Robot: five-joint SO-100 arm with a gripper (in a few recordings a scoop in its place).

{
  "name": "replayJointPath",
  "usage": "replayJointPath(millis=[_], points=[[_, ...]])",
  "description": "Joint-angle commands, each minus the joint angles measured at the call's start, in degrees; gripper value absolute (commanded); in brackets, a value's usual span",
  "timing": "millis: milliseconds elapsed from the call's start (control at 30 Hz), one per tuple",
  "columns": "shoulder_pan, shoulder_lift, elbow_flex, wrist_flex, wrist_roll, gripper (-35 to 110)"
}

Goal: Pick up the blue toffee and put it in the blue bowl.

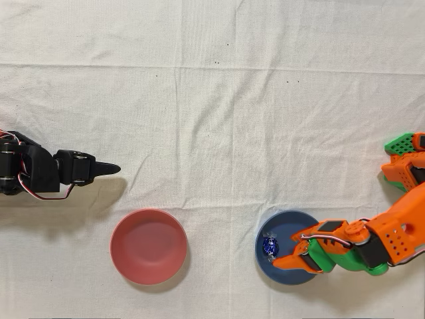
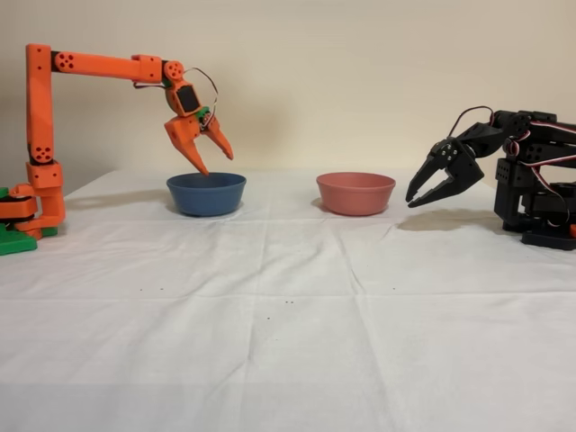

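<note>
The blue toffee (image 1: 269,246), shiny dark-blue foil with pale twisted ends, lies inside the blue bowl (image 1: 292,222) near its left side in the overhead view. From the side the bowl's wall (image 2: 206,193) hides the candy. My orange gripper (image 2: 213,160) hangs just above the bowl, its two fingers spread apart and pointing down, holding nothing. From above, the gripper (image 1: 287,252) reaches over the bowl from the right, fingertips just right of the toffee.
A pinkish-red bowl (image 1: 148,246) of the same size stands to the left of the blue one in the overhead view, right of it (image 2: 355,193) in the fixed view. The idle black arm (image 1: 40,173) stands at the left edge. A wrinkled white cloth covers the table.
</note>
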Motion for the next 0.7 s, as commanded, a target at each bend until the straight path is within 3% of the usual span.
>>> replayJointPath(millis=[0,267,667], points=[[0.09,9.32,-3.43,1.85,0.26,36],[4.66,26.54,4.57,4.92,-2.99,10],[24.08,49.39,26.72,-4.39,-10.46,0]])
